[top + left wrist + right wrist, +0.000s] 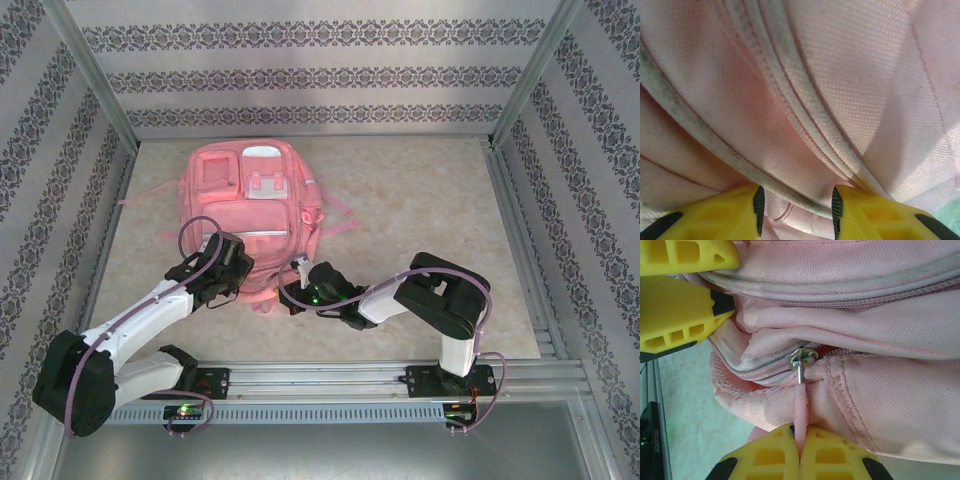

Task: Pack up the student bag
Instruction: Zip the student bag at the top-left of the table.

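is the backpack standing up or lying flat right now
Lying flat: the student bag rests on the table, front pockets facing up toward the overhead camera.

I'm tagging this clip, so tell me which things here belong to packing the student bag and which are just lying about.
Part of the job:
- student bag
- zipper pull, pinched in the right gripper
- left gripper, jaws either side of the bag's piped seam

Just surroundings, nothing loose:
- table top
- metal rail
- patterned walls
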